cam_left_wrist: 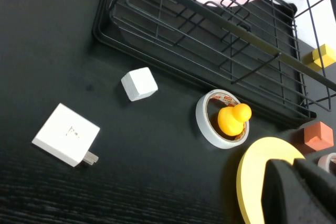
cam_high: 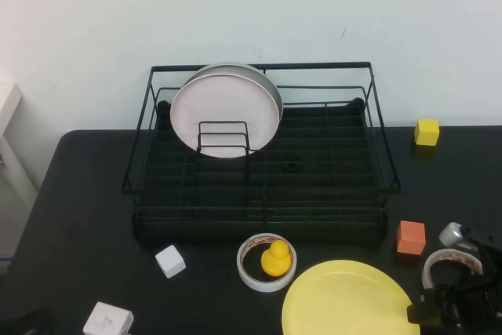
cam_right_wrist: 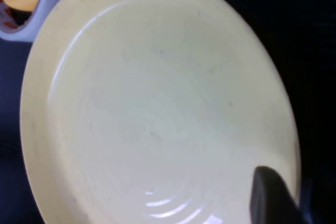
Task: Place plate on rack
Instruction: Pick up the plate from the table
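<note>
Touching plate point(cam_high: 345, 300) rim, right end effector point(cam_high: 423, 313)

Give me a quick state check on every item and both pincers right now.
yellow plate: flat on table, not racked.
rack: holds two pale plates upright.
tape roll: lying flat, duck inside.
left pincer: shut, empty, above the table at the near left.
right pincer: at yellow plate's right edge; a finger over the rim.

A raised camera looks down across the table toward the far rack point(cam_high: 263, 154), while the left wrist camera views the near left and the right wrist camera hovers close over the shared yellow plate point(cam_high: 345, 300).
</note>
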`<action>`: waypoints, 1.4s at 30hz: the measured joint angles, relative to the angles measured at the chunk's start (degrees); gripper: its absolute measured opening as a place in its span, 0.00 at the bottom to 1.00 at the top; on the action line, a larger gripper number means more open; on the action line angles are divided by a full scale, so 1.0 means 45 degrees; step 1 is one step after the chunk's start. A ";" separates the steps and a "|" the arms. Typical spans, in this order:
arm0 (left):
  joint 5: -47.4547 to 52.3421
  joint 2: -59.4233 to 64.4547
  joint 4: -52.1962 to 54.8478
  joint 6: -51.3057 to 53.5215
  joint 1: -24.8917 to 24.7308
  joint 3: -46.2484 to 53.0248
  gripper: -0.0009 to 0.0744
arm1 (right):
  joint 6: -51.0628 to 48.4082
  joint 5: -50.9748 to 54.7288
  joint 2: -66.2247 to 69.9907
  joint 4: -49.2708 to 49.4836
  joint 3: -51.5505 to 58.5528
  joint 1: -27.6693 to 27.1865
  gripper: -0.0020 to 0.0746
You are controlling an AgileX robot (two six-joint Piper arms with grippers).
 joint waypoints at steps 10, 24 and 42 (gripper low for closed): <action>0.0000 0.0000 0.0000 0.0012 0.0000 0.0000 0.01 | 0.0000 0.0310 0.0000 -0.0003 0.0000 0.0000 0.39; 0.0100 0.0000 -0.0042 0.0012 0.0000 0.0000 0.01 | -0.0029 0.0303 0.0555 -0.0053 0.0000 0.0000 0.39; 0.0108 0.0000 -0.0073 0.0012 0.0000 0.0000 0.01 | 0.0093 -0.0009 0.0542 -0.0358 0.0000 0.0000 0.23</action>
